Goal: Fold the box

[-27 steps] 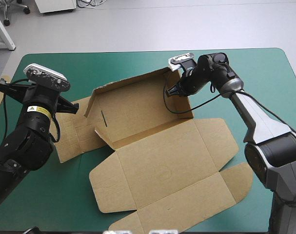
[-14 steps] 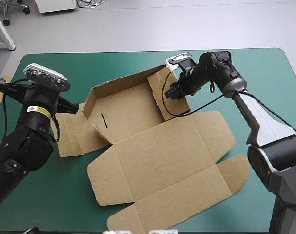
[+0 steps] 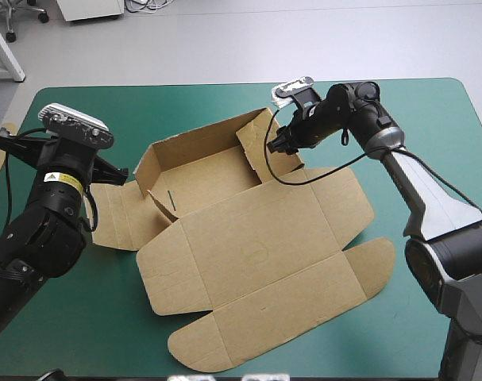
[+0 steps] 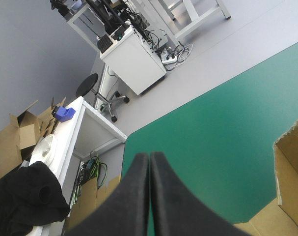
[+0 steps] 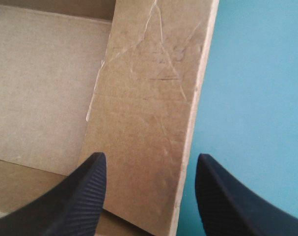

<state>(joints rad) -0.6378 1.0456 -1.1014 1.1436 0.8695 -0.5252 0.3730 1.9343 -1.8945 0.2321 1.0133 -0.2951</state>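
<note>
Right wrist view showed the right tool [image 5: 149,157] spread before the box's [image 5: 45,83] flap [image 5: 149,83], light stiff board likely best pinched at its edge; left tool [image 4: 149,160] pressed together.

Bright, even light from above; soft shadows beneath the box [image 3: 256,254].
</note>
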